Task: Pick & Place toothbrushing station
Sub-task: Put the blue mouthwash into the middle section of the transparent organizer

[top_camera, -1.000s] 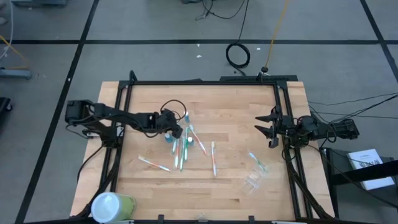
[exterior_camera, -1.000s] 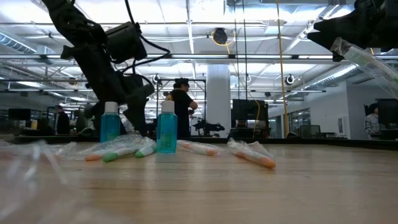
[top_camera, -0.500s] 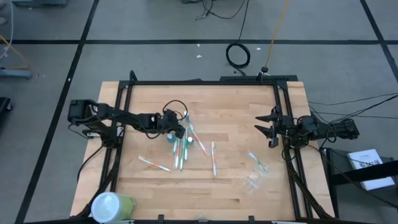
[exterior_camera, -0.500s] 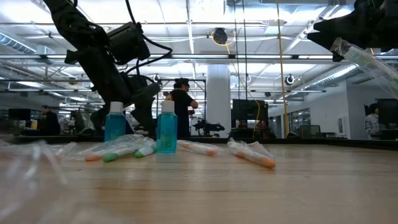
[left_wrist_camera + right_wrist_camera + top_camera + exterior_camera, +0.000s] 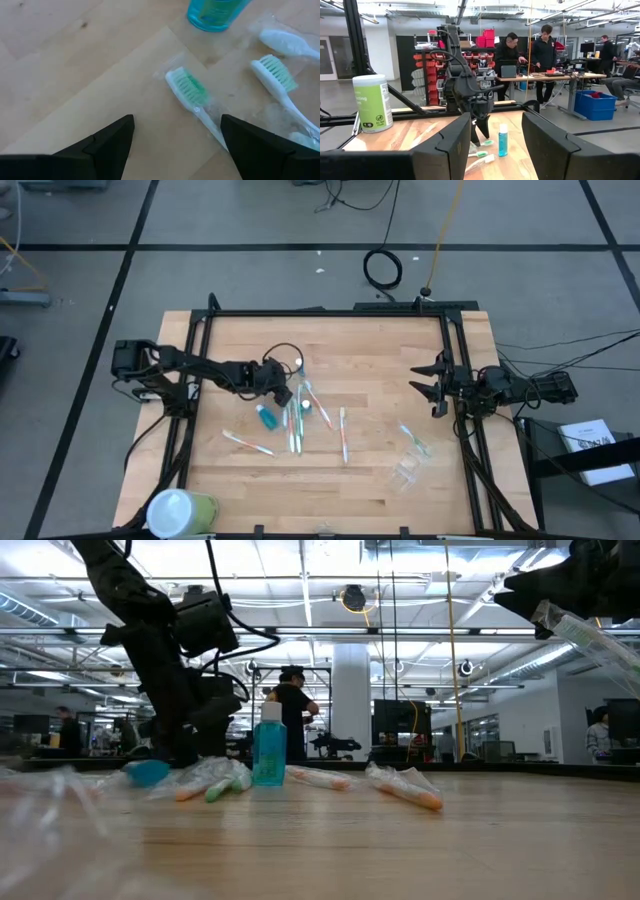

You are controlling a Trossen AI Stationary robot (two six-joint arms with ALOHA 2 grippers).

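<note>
The pale wood-plank table (image 5: 380,350) stands on grey concrete in an open workshop. At its centre lie slim wrapped toothbrushes (image 5: 296,418); 1 teal tube (image 5: 266,417) lies toppled at their 9 o'clock, another tube (image 5: 268,745) upright. The left gripper (image 5: 284,383), fingers apart, hovers at their 11 o'clock; the right gripper (image 5: 432,387), also spread, waits at 3 o'clock.

looks like a big open robotics lab or workshop: polished concrete floor (image 5: 250,220) with black tape lines, exposed ceiling lights (image 5: 300,570), red parts bins (image 5: 487,37) on racks, people (image 5: 545,55) at workbenches at 12 o'clock past the table (image 5: 370,350).
</note>
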